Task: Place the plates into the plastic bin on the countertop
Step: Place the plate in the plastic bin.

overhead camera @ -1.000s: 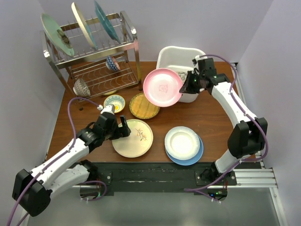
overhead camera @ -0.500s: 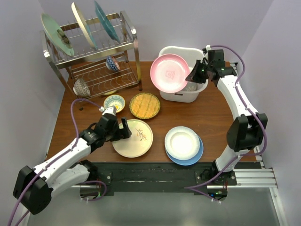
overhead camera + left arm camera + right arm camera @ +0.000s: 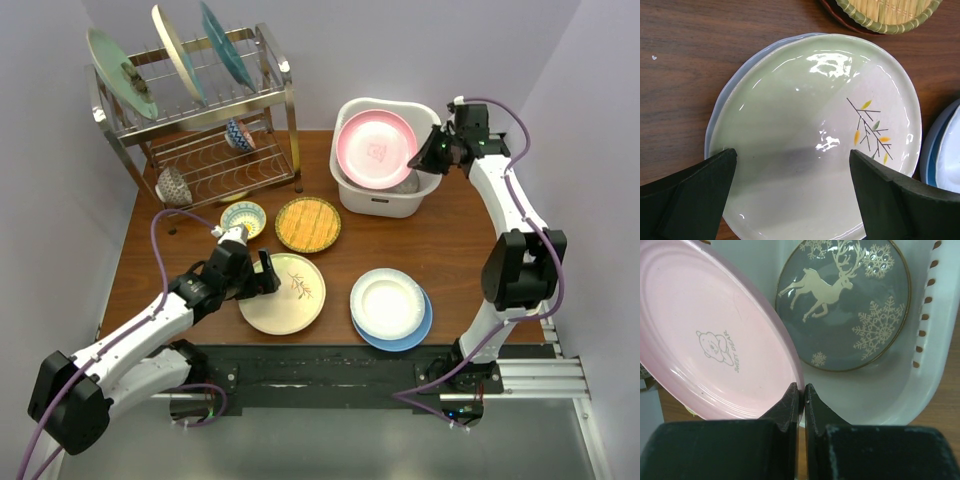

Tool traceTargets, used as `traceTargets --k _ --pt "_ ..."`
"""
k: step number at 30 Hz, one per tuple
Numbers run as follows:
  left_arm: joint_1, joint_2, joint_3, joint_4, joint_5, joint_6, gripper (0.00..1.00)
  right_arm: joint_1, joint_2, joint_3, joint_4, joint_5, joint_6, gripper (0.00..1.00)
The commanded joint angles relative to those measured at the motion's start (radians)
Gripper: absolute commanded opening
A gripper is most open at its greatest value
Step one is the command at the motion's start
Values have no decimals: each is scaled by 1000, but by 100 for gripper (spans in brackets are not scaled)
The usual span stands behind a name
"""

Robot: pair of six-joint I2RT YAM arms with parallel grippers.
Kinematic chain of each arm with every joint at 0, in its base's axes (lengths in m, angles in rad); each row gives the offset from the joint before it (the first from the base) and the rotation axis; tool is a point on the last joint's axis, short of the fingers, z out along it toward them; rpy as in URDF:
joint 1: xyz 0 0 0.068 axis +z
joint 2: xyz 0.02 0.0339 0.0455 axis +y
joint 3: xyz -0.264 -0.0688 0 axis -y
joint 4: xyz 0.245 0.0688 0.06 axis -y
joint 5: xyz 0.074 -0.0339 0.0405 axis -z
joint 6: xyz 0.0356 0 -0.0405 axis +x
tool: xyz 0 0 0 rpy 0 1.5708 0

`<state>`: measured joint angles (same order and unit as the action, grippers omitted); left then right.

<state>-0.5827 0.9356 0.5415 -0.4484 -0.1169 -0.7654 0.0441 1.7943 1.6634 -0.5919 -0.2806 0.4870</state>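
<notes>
The brown wooden desk (image 3: 460, 240) carries everything. The right arm reaches to the far right over the white rectangular plastic bin (image 3: 375, 204). The right gripper (image 3: 432, 155) has its jaws pinched on the rim of the round pink plate (image 3: 375, 148), which hangs tilted over the bin's opening. The right wrist view shows the grey round reindeer plate (image 3: 845, 305) lying flat inside. At the near left, the left arm stretches low, with the left gripper (image 3: 792, 155) jaws wide over the round cream twig-patterned plate (image 3: 810, 125).
</notes>
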Motion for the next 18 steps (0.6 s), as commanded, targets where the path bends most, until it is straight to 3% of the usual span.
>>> traceTargets --k 1,18 --pt "6 3 -11 28 13 24 100 -9 -9 42 69 -14 22 0" --pt "6 -11 -23 17 16 25 100 -23 56 71 92 57 39 0"
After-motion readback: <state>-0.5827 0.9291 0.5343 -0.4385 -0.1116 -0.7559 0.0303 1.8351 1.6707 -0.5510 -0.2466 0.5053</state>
